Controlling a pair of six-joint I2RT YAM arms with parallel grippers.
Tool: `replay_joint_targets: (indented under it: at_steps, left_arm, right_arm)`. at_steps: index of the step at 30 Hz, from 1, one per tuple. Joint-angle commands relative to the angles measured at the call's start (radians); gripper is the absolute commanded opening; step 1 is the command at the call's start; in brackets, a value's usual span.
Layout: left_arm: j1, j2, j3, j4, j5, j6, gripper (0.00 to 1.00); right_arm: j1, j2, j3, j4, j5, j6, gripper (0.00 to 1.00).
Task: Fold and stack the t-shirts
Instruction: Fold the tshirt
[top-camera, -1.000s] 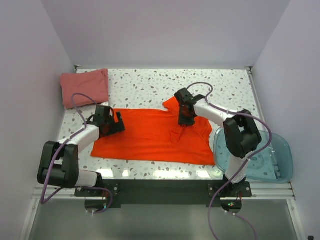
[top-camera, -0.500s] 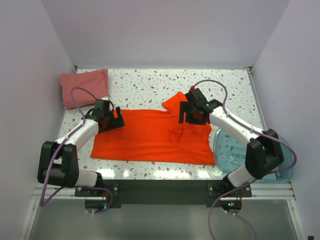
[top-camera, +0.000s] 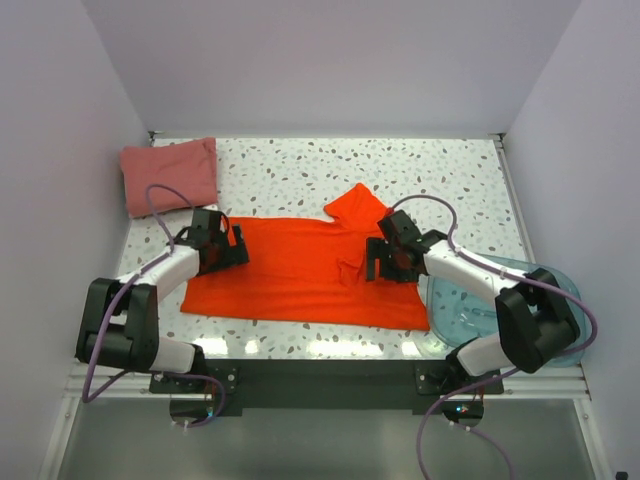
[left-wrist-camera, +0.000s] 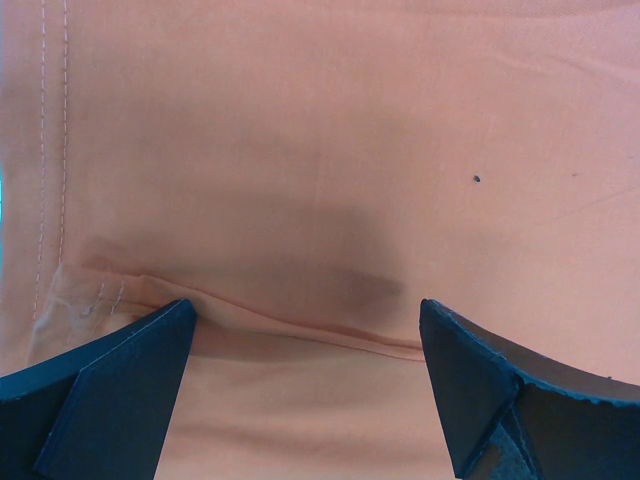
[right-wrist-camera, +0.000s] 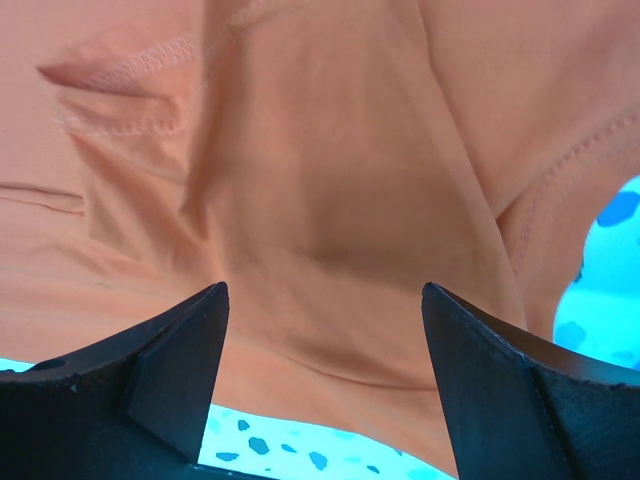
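Orange-red t-shirt (top-camera: 300, 275) under right gripper (top-camera: 380, 262)

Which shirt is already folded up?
The dusty pink shirt in the far left corner is folded; the bright orange shirt lies spread out.

My two arms (top-camera: 165, 268) are white tubes with black joints, purple cables (top-camera: 420, 199) looping along; my fingers (left-wrist-camera: 100, 390) are dark wedges.
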Motion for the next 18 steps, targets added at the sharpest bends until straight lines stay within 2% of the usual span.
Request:
replay_joint_targets:
  at_steps: [1, 8, 18]
  left_arm:
    - [-0.001, 0.038, -0.037, 0.011, 0.003, -0.01, 1.0]
    - [-0.001, 0.013, -0.083, -0.007, -0.005, -0.034, 1.0]
    - [-0.001, -0.056, -0.111, -0.063, -0.008, -0.08, 1.0]
  right_arm:
    - [0.001, 0.02, -0.016, 0.084, -0.011, 0.012, 0.82]
    - [0.001, 0.078, -0.065, 0.081, -0.02, 0.041, 0.82]
    - [0.002, 0.099, -0.105, -0.063, -0.097, 0.087, 0.81]
